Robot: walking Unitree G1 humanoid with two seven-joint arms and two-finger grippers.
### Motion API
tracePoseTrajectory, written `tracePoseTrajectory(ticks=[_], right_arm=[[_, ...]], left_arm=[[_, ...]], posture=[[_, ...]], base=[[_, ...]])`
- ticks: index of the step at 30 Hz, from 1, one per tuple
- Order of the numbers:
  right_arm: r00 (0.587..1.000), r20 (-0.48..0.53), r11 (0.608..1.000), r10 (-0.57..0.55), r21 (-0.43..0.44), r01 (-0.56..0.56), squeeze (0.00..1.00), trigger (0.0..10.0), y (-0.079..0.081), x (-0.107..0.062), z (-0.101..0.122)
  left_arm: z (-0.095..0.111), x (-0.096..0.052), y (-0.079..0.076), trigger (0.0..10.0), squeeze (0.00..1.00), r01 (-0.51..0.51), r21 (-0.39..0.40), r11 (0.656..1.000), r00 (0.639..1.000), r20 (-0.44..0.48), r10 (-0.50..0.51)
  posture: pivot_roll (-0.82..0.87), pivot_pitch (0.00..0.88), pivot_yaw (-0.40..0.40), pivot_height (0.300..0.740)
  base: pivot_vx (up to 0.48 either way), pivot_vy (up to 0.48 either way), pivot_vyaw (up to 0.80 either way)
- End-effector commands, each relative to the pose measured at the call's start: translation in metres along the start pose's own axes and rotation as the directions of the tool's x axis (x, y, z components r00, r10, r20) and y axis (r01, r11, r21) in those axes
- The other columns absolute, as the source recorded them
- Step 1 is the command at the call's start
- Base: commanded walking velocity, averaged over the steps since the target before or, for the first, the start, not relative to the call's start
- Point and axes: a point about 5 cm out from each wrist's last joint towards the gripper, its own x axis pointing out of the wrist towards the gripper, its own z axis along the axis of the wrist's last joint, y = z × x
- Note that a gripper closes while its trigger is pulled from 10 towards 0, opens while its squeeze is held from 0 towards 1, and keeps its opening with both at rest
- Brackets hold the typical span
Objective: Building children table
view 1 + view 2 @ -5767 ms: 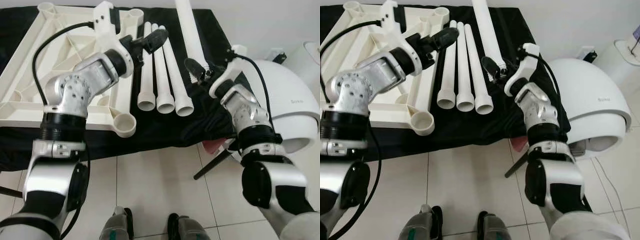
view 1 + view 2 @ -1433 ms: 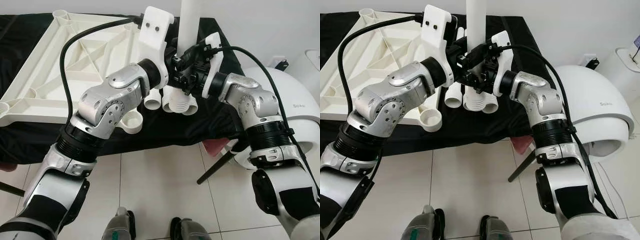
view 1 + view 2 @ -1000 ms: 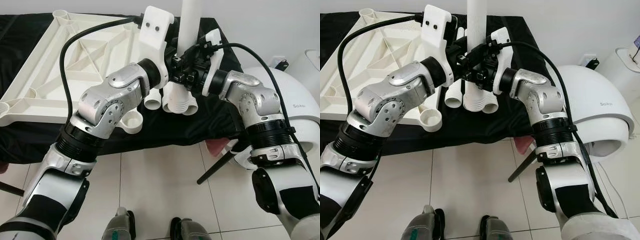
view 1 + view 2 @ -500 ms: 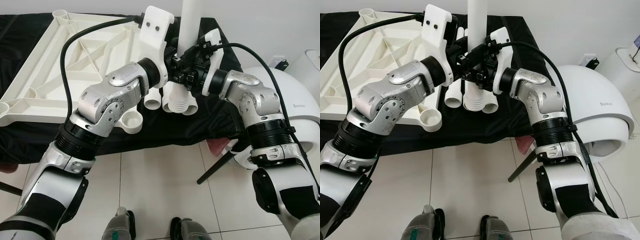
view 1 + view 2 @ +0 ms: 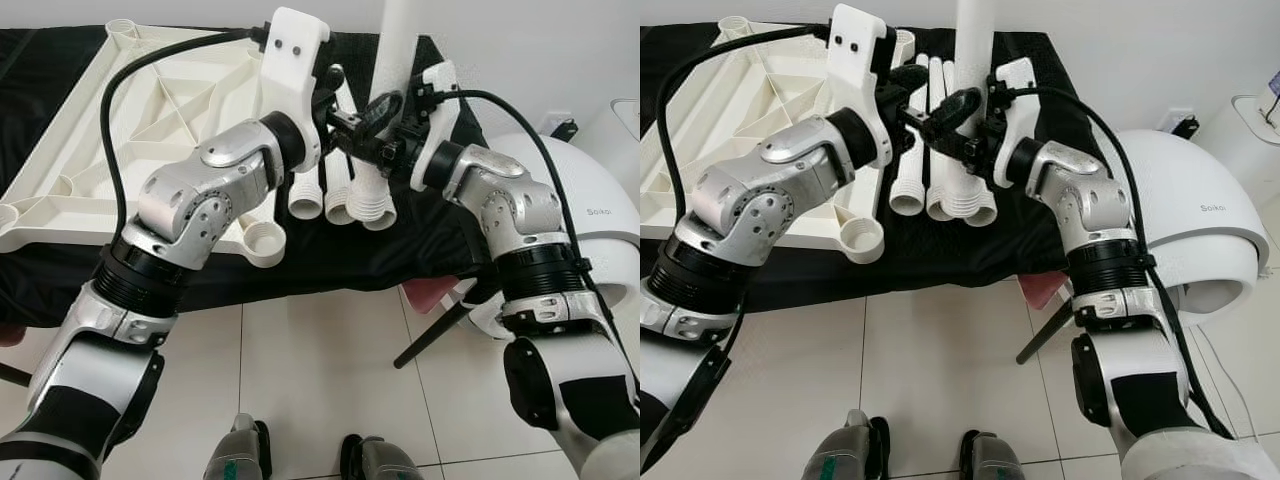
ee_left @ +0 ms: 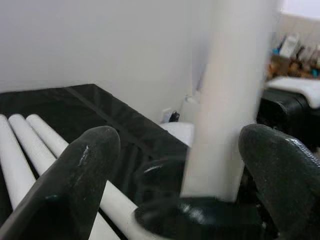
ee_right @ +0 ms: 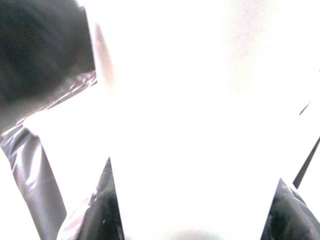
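Right pincer (image 5: 372,122) grips smooth white tube (image 5: 392,70).

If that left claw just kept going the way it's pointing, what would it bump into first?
Most likely the upright white table leg, which stands just ahead between the open fingers of the left gripper. The right gripper clamps that leg there too, so depth is hard to judge.

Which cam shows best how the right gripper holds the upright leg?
Right eye view: the right gripper is clamped on the raised white table leg, tube and fingers both visible, the left gripper overlapping the right one. Left eye view shows much the same. Left wrist view blurs the leg; right wrist view is washed out white.
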Motion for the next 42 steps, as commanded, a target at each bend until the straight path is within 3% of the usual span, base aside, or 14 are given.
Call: tracePoseTrajectory(ticks=[1,5,8,10,13,15,17,21,30,37,42], right_arm=[[0.998,0.054,1.000,-0.031,0.005,0.031,0.00,10.0,-0.004,-0.005,0.005],[0.994,0.090,0.999,-0.053,0.013,0.052,0.00,10.0,-0.005,-0.007,0.006],[0.979,0.178,0.995,-0.097,0.048,0.090,0.00,10.0,-0.004,-0.013,0.008],[0.952,0.261,0.985,-0.162,0.097,0.141,0.00,10.0,0.000,-0.020,0.005],[0.927,0.307,0.975,-0.215,0.126,0.185,0.00,10.0,0.003,-0.025,0.001],[0.905,0.333,0.962,-0.267,0.154,0.227,0.00,10.0,0.008,-0.031,-0.006],[0.901,0.336,0.960,-0.273,0.151,0.234,0.00,10.0,0.009,-0.032,-0.008],[0.872,0.380,0.950,-0.308,0.174,0.260,0.00,10.0,0.021,-0.039,-0.012],[0.858,0.354,0.928,-0.373,0.161,0.337,0.00,10.0,0.030,-0.049,-0.024],[0.859,0.329,0.920,-0.392,0.168,0.355,0.00,10.0,0.039,-0.052,-0.032],[0.862,0.306,0.915,-0.403,0.170,0.367,0.00,10.0,0.046,-0.051,-0.039]], left_arm=[[-0.001,-0.004,-0.013,10.0,0.00,0.301,-0.042,0.953,0.954,0.002,-0.301],[-0.002,-0.006,-0.011,10.0,0.00,0.285,-0.049,0.957,0.959,0.010,-0.285],[-0.005,-0.011,-0.001,10.0,0.00,0.202,-0.073,0.977,0.979,0.044,-0.199],[-0.012,-0.016,0.017,10.0,0.00,0.040,-0.095,0.995,0.997,0.067,-0.033],[-0.020,-0.022,0.031,10.0,0.00,-0.086,-0.079,0.993,0.994,0.060,0.090],[-0.033,-0.032,0.042,10.0,0.00,-0.213,-0.040,0.976,0.976,0.029,0.214],[-0.035,-0.034,0.044,10.0,0.00,-0.233,-0.030,0.972,0.972,0.024,0.234],[-0.042,-0.053,0.055,10.0,0.00,-0.382,0.077,0.921,0.924,0.039,0.380],[-0.049,-0.075,0.054,10.0,0.00,-0.481,0.117,0.869,0.876,0.096,0.472],[-0.065,-0.080,0.047,10.0,0.00,-0.465,0.121,0.877,0.885,0.062,0.461],[-0.070,-0.082,0.045,10.0,0.00,-0.492,0.105,0.864,0.871,0.059,0.488]], posture=[[-0.01,0.133,-0.022,0.740],[-0.01,0.132,-0.018,0.740],[-0.01,0.130,-0.014,0.740],[0.00,0.131,-0.014,0.740],[0.00,0.133,-0.012,0.740],[0.00,0.138,-0.009,0.740],[0.00,0.139,-0.007,0.740],[0.00,0.158,-0.003,0.740],[0.01,0.179,-0.003,0.740],[0.00,0.193,-0.001,0.740],[0.00,0.196,-0.002,0.740]], base=[[0.000,0.000,0.00],[0.000,0.000,0.00],[0.000,0.000,0.00],[0.000,0.000,0.00],[0.000,0.000,0.00],[0.000,0.000,0.00],[0.000,0.000,0.00],[0.000,0.000,0.00],[0.000,0.000,0.00],[0.000,0.000,0.00],[0.000,0.157,0.00]])
